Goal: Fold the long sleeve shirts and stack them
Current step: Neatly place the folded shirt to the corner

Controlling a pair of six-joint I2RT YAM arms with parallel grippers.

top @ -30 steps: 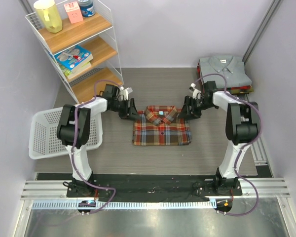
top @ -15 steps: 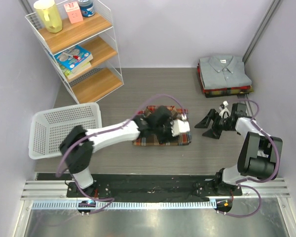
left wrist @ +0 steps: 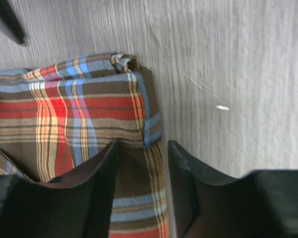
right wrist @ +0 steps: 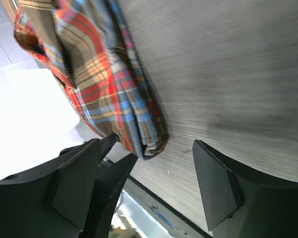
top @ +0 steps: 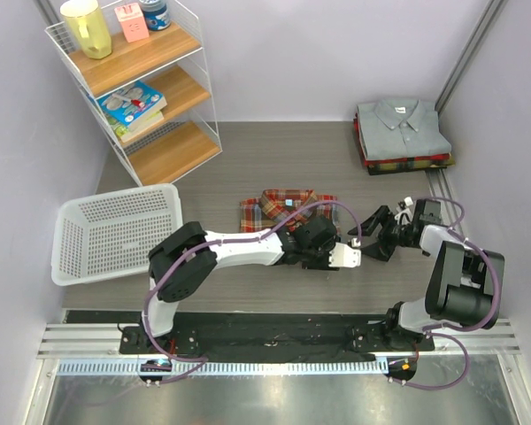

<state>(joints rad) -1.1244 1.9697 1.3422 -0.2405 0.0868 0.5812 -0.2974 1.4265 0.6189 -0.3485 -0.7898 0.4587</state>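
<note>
The left gripper [left wrist: 142, 145] is straddling the folded red, brown and cream plaid flannel shirt [left wrist: 89, 104] half-open, gripping nothing, the right gripper [right wrist: 156, 148] gaping empty; a shallow pinch could be dragging layers apart

**Robot lab cell dressed as a laundry corner**

Plain walls [top: 336, 53] box in a wood-grain surface [top: 274, 159]; two arms [top: 239, 248] bolt to an aluminium rail [top: 80, 341]. A wire shelf [top: 164, 150], white basket [top: 115, 235] and folded shirts [top: 403, 133] lend domestic touches.

Left arm [top: 248, 246] reaching far right, left tool [left wrist: 141, 148] parted, right tool [right wrist: 146, 148] spread wide
</note>
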